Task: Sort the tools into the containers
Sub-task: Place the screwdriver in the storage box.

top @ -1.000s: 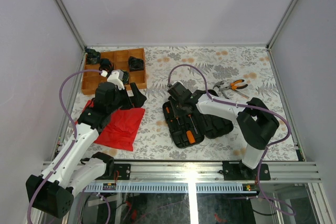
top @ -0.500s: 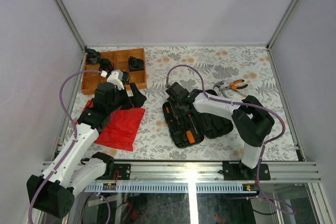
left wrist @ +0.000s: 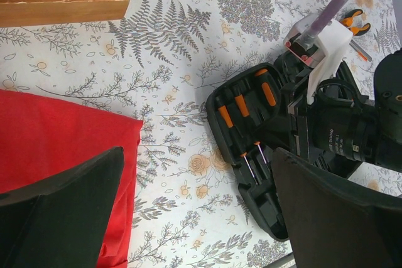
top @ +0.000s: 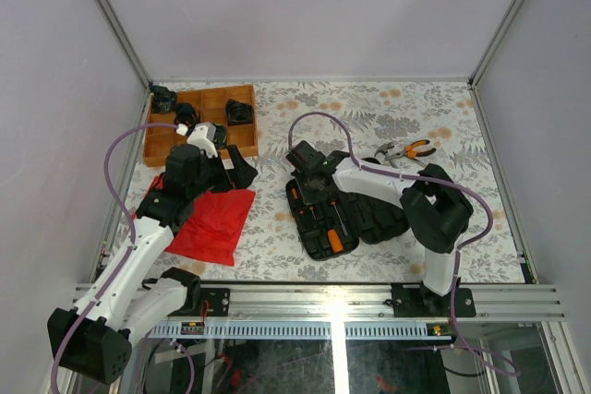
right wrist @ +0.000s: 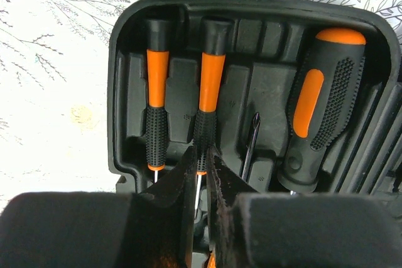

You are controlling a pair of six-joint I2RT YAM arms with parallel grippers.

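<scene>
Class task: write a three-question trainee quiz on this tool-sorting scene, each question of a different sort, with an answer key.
1. True or false: the left gripper holds its jaws wide open.
2. Multiple choice: the pliers lie (A) inside the tool case, (B) on the table outside the case, (C) on the red cloth.
3. Fill in: the right gripper has its jaws either side of the shaft of a ___ seated in the tool case.

Key: 1 true; 2 B; 3 slim screwdriver.
</scene>
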